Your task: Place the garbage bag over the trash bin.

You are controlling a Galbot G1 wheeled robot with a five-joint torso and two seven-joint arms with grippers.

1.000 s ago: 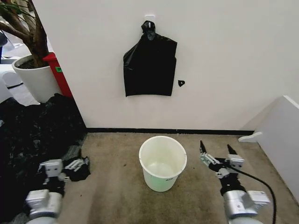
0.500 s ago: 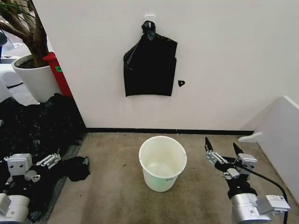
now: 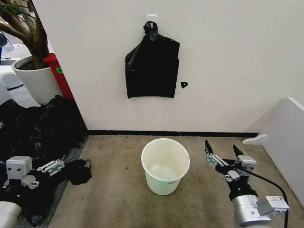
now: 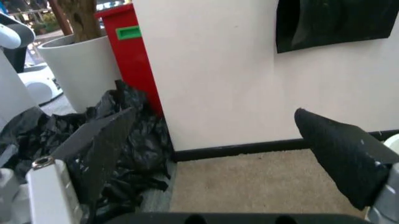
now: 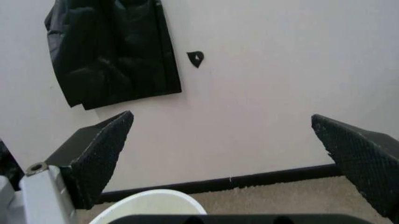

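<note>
The trash bin (image 3: 165, 166), a round cream-white bucket, stands open and unlined on the carpet in the middle of the head view; its rim (image 5: 146, 205) also shows in the right wrist view. A small crumpled black garbage bag (image 3: 79, 172) lies on the floor to the left of the bin, at the edge of a larger heap. My left gripper (image 3: 53, 165) (image 4: 218, 154) hovers high just left of that bag, open, with nothing between its fingers. My right gripper (image 3: 220, 147) (image 5: 231, 154) hovers right of the bin, open and empty, pointing toward the wall.
A flat black bundle (image 3: 152, 66) hangs from a wall hook above the bin. A big heap of black plastic (image 3: 38, 128) covers the floor at left, with a white plant pot (image 3: 35, 78) and a red container (image 3: 59, 73) behind it. A white panel (image 3: 285, 137) stands at right.
My left gripper has drawn back to the left, away from the small black bag, which stays on the floor. The right gripper has shifted slightly right. The bin has not moved.
</note>
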